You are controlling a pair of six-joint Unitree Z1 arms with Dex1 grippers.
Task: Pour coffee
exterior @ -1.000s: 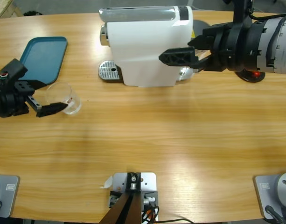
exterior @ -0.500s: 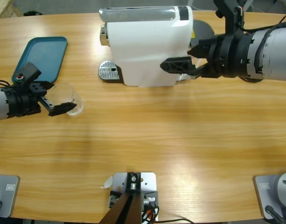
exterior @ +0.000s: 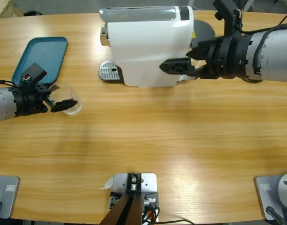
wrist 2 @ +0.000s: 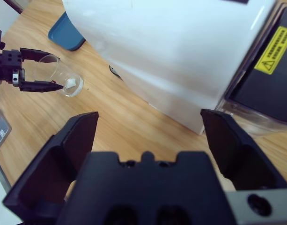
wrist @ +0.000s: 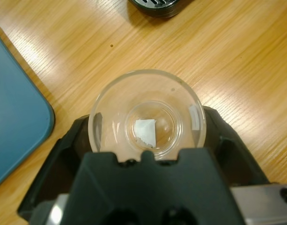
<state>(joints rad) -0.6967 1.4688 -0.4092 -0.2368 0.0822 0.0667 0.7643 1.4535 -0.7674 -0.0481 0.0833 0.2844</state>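
Glass, clear and round, makes up the tumbler at the left of the bench; the left wrist view looks straight down into it and shows only a small white label through its thick base, with no amber coffee visible inside. It sits just right of the teal tray. The left gripper comes in low from the left edge, its forearm nearly level, and its jaws pinch the tumbler from both sides. In the middle, at the far side of the bench, stands the white coffee machine, with its round metal drip grille at its left foot. The right gripper reaches in from the right edge beside the machine's right face, its jaws spread wide with nothing between them.
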